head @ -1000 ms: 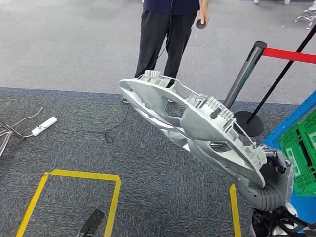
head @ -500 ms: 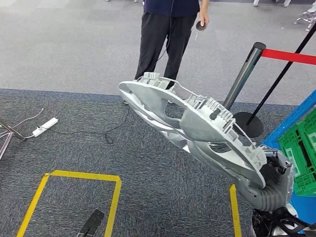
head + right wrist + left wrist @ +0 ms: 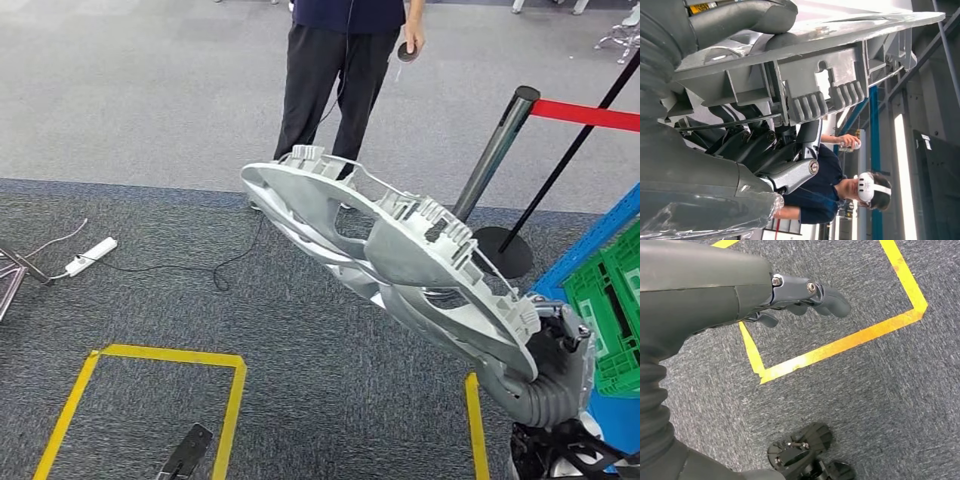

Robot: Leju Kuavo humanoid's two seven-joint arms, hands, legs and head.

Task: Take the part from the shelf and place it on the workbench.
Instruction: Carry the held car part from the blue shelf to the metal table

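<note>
The part (image 3: 392,250) is a long silver-grey moulded panel with ribs, clips and cut-outs. In the head view it juts from lower right up toward the centre, held in the air above the carpet. My right hand (image 3: 555,365) grips its near end at the lower right. In the right wrist view the part (image 3: 810,75) lies across my right hand (image 3: 783,155), whose dark fingers (image 3: 791,172) wrap around its ribbed underside. My left hand (image 3: 806,292) hangs over the carpet, fingers stretched out and holding nothing.
A person (image 3: 343,60) in dark clothes stands ahead, holding a controller. A stanchion (image 3: 494,150) with a red belt stands at right, beside a blue shelf frame with green crates (image 3: 615,300). Yellow tape (image 3: 151,355) marks a square on the carpet; a power strip (image 3: 89,255) lies at left.
</note>
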